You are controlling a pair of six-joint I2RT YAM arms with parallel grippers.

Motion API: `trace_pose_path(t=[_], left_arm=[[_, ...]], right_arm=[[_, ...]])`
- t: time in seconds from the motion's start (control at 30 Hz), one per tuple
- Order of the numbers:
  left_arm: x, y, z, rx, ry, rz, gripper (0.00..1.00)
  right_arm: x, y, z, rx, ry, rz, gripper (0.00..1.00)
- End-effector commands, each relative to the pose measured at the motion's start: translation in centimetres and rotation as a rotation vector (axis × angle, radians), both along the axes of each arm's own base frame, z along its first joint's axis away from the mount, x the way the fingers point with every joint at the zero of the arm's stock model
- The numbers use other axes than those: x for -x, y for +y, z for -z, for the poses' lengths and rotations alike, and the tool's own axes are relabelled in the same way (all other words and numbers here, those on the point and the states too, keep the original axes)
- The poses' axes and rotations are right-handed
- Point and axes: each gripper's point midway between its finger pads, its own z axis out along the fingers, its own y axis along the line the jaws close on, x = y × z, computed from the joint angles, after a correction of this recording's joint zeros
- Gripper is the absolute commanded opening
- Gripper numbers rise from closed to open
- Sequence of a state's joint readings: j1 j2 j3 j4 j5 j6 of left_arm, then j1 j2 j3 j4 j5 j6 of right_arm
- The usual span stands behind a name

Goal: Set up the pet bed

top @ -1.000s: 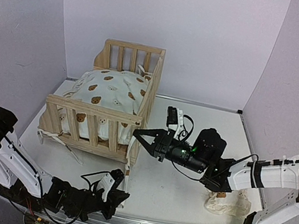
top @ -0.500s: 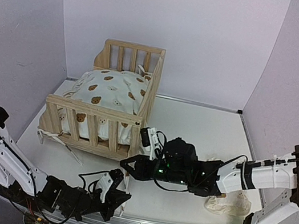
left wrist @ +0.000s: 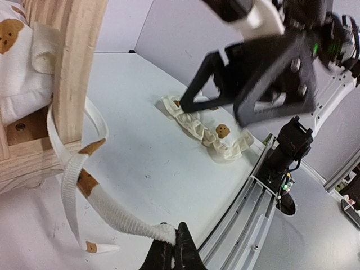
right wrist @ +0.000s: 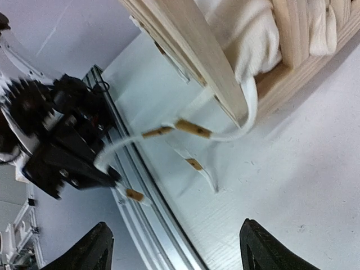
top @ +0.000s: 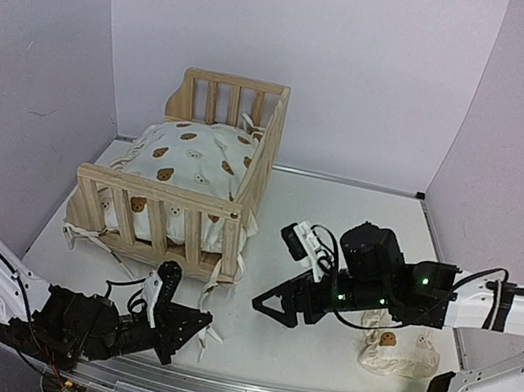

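The pet bed (top: 177, 196), a pine slatted frame, stands at the back left with a cream bear-print cushion (top: 198, 156) in it. Cushion ties hang from its near right corner post (left wrist: 76, 67). My left gripper (top: 201, 325) hovers above the table near its front edge, shut on the end of one tie (left wrist: 115, 212); its own view shows the gripper (left wrist: 174, 250) pinching that strap. My right gripper (top: 273, 305) hovers right of the corner, open and empty; its fingertips (right wrist: 264, 247) stand wide apart above the table, with the tie (right wrist: 191, 128) and bed rail (right wrist: 191, 56) ahead of them.
A small bear-print pillow (top: 399, 352) lies crumpled on the table at the near right, under the right arm. The metal rail (left wrist: 247, 208) of the table's front edge runs just beside the left gripper. Walls close in at the back and both sides.
My right gripper came down from the bed's corner to the left gripper, then opened and drew back to the right. The left arm rose, still shut on the tie.
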State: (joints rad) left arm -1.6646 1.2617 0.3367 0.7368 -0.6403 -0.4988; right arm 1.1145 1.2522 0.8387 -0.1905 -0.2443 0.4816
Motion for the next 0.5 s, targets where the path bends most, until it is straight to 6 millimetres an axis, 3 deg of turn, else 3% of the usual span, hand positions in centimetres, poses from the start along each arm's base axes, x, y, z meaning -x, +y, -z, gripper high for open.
trace_pose_path(t=[0.0,0.1,0.27,0.47], left_arm=[[-0.6,0.9,-2.0,0.062,0.011,-0.019,0.0],[-0.7,1.2,-2.0,0.063,0.012,-0.019,0.0],[-1.1,1.5,-2.1,0.059,0.014,-0.027,0.0],[-1.2,1.4,-2.0,0.051,0.016,-0.028,0.0]], right_arm=[[1.2,1.4,4.7,-0.062,-0.165,-0.16,0.77],[1.1,4.5,3.2,-0.248,-0.323,-0.185,0.76],[0.2,7.7,5.4,-0.306,-0.484,-0.144,0.77],[0.5,10.0,5.7,-0.45,-0.537,-0.07,0.75]])
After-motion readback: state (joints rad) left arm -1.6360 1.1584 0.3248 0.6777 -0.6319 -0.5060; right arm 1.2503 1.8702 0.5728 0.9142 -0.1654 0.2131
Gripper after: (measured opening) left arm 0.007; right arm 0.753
